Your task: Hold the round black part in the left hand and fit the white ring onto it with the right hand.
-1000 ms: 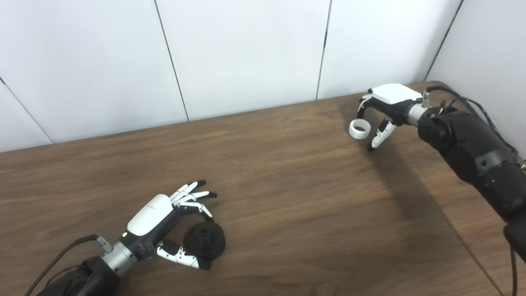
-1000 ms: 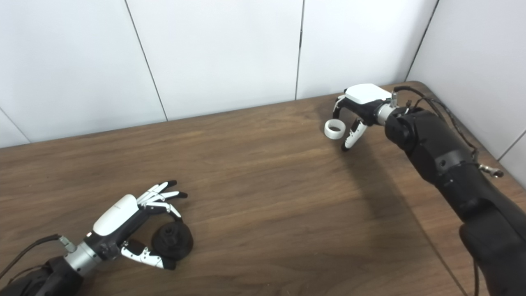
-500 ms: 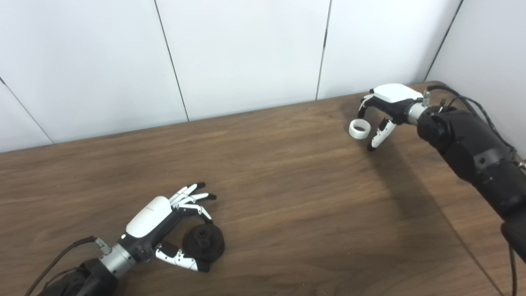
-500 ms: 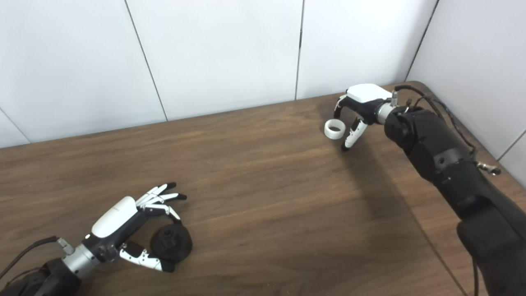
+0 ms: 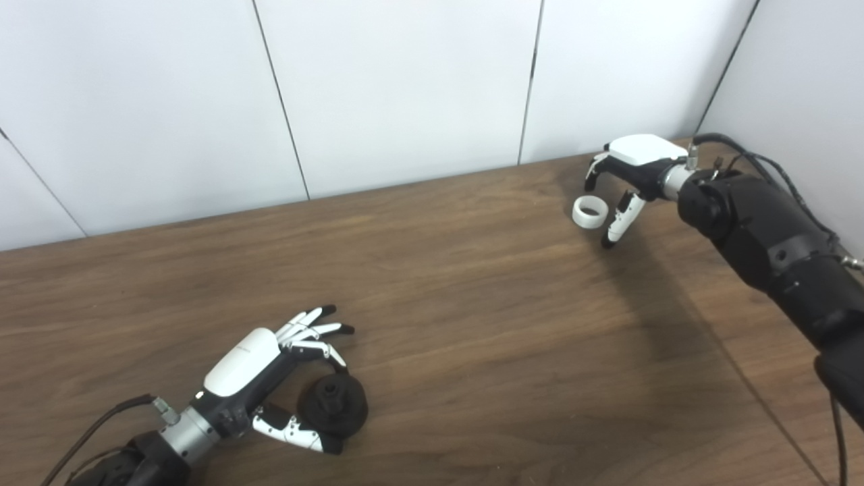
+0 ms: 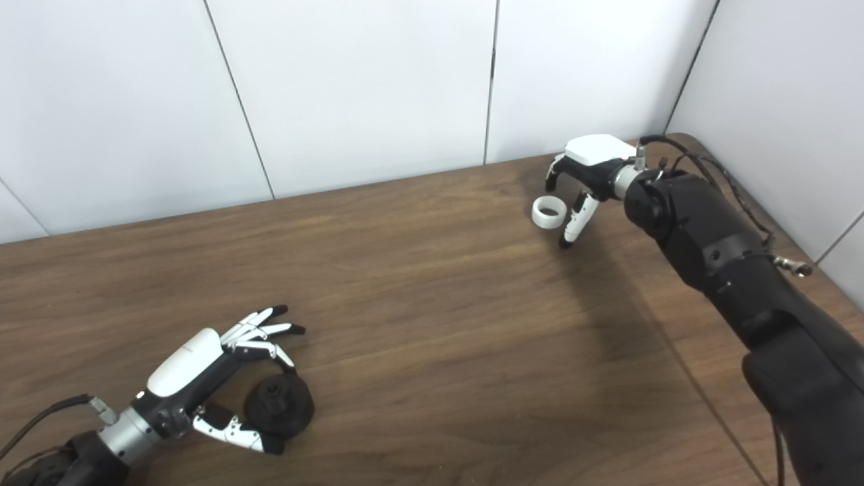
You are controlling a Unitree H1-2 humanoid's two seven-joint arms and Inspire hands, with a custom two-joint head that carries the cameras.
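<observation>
The white ring [image 5: 589, 211] lies flat at the table's [image 5: 472, 283] far right, just left of the right hand [image 5: 624, 182], arched open and empty over it; the left hand [image 5: 270, 378], near left, loosely cups the round black part [image 5: 333, 402].

round black part [image 5: 333, 403] flat on table, near left, central hub up; white ring [image 5: 589, 212] lying flat, far right
</observation>
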